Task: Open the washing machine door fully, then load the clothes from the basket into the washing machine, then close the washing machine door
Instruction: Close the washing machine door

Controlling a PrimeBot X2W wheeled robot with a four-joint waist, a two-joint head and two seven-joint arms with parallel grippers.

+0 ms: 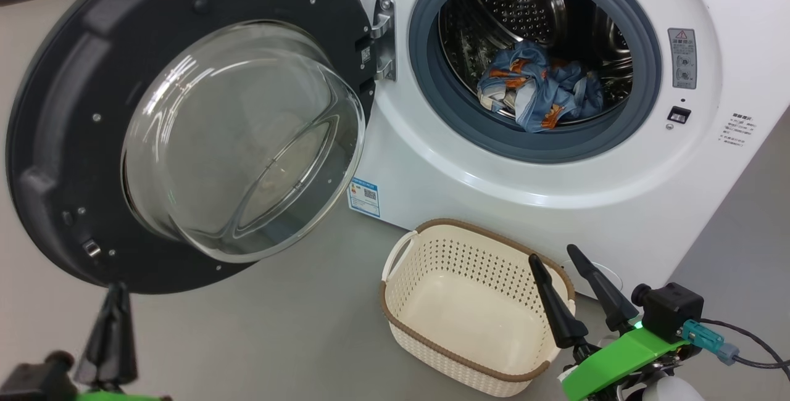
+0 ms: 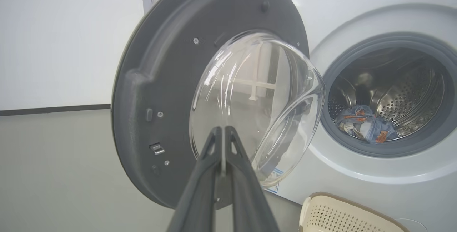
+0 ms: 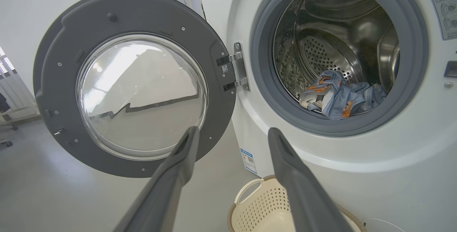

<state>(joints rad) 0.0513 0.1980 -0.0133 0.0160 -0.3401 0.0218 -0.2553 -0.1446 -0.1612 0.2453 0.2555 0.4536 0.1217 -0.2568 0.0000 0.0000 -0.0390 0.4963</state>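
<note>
The washing machine door (image 1: 185, 123) hangs wide open to the left of the washing machine (image 1: 555, 185), glass bowl facing me. Blue clothes (image 1: 540, 89) with orange motifs lie bunched in the steel drum. The cream basket (image 1: 475, 308) sits on the floor below the opening with nothing inside. My left gripper (image 1: 117, 293) is shut on nothing, low at the left beneath the door's lower rim; in the left wrist view its fingers (image 2: 223, 132) meet before the glass (image 2: 257, 107). My right gripper (image 1: 555, 259) stands open above the basket's right end, and its fingers (image 3: 230, 134) spread wide toward the machine.
Grey floor (image 1: 278, 327) stretches to the left of the basket. A white wall with a dark baseboard (image 2: 53, 110) stands behind the door. A blue label sticker (image 1: 364, 197) marks the machine's lower left front. The open door overhangs the floor on the left.
</note>
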